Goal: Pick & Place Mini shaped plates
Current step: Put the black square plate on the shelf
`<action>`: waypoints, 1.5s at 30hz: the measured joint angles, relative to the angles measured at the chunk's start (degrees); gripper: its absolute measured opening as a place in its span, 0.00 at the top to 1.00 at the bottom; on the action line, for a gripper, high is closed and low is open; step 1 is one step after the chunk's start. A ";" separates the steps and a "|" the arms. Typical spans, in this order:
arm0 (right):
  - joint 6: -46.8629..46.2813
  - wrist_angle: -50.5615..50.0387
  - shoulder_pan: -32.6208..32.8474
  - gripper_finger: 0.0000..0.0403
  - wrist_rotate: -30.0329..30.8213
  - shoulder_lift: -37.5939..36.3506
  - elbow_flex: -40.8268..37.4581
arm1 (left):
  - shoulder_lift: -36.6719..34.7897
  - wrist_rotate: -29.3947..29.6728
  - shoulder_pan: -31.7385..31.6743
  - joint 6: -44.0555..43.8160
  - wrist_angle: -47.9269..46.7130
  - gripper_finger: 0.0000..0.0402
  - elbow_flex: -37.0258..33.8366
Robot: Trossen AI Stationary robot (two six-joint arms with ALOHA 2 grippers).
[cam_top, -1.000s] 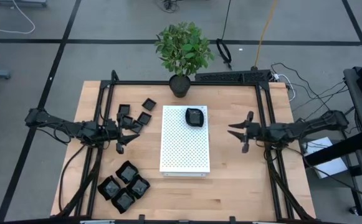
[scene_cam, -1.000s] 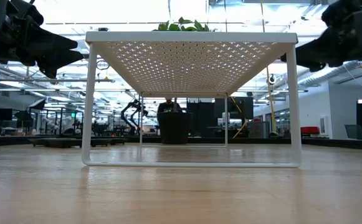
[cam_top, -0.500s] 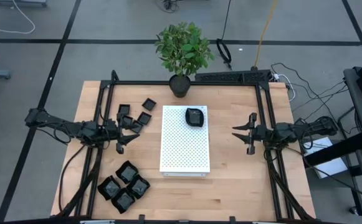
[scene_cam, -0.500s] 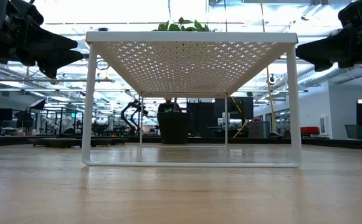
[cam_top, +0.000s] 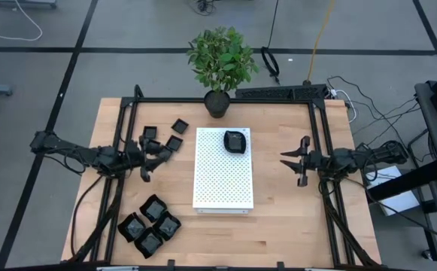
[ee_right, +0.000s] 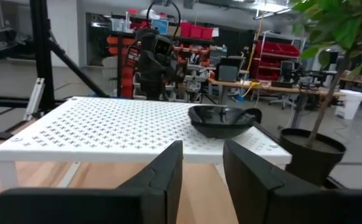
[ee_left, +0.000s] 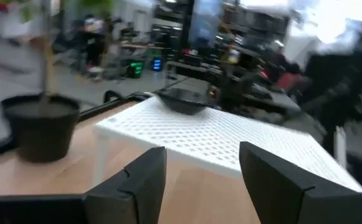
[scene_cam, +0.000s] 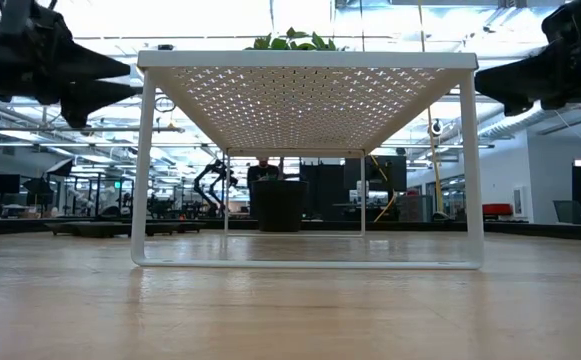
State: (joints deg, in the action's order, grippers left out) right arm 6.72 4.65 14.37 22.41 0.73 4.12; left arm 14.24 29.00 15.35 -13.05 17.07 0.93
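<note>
Hovering left of the white perforated metal board (cam_top: 223,169), the left gripper (cam_top: 152,156) spreads its dark fingers wide around nothing, beside a scatter of small glossy black square plates (cam_top: 162,137), while larger wavy-edged black plates (cam_top: 150,224) cluster nearer the front, also left of the board. One rounded glossy black plate (cam_top: 235,141) sits on the board's far right corner. Right of the board, the right gripper (cam_top: 296,160) hangs partly open and empty.

The wooden surface (cam_top: 278,203) is occupied by a white perforated board (cam_top: 223,169), scattered black mini plates (cam_top: 150,223), and a potted plant (cam_top: 218,104).
</note>
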 joint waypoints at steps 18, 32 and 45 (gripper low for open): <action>-0.02 3.55 0.00 0.75 0.00 -0.02 0.00 | 20.84 -1.37 -31.80 -38.90 -57.11 0.48 26.59; -0.02 3.69 0.00 0.75 -0.04 0.00 0.00 | 49.70 -13.60 -59.25 -31.55 -52.32 0.48 27.74; -0.02 3.73 -0.02 0.75 -0.04 -0.02 0.00 | 51.05 -9.19 -63.02 -31.90 -54.89 0.49 27.74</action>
State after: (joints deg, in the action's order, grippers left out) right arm 6.70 8.38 14.35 22.37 0.72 4.12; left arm 65.29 19.81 -47.67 -44.96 -37.82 28.67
